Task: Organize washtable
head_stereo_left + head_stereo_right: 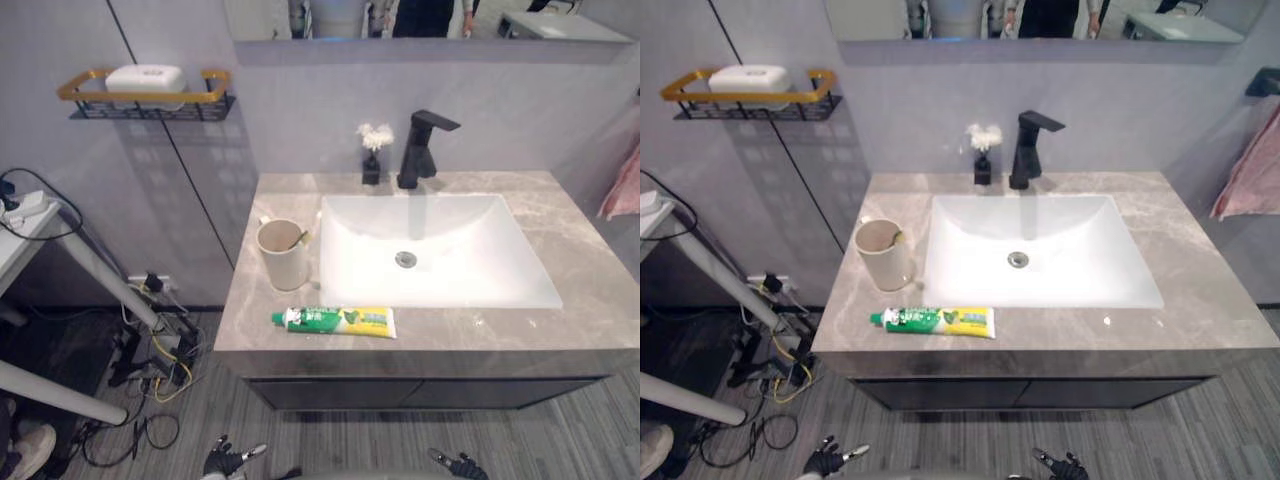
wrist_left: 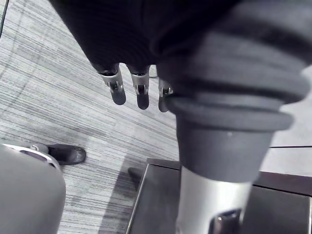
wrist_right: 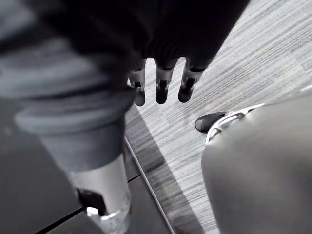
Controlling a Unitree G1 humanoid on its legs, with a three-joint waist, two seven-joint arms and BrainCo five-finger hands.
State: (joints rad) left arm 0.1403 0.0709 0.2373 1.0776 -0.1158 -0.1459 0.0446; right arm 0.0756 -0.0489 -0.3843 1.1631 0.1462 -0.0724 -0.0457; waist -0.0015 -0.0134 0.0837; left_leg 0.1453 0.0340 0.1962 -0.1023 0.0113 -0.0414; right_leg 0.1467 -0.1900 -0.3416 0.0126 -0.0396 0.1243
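Note:
A green, white and yellow toothpaste tube lies flat on the grey marble countertop, in front of the white sink basin. A cream cup with a toothbrush inside stands left of the basin. My left hand hangs low in front of the cabinet at the bottom left, fingers straight and holding nothing. My right hand hangs at the bottom right, fingers relaxed over the floor and empty.
A black faucet and a small black vase of white flowers stand behind the basin. A wall shelf with a white soap box hangs at upper left. Cables lie on the floor left of the cabinet; a pink towel hangs at right.

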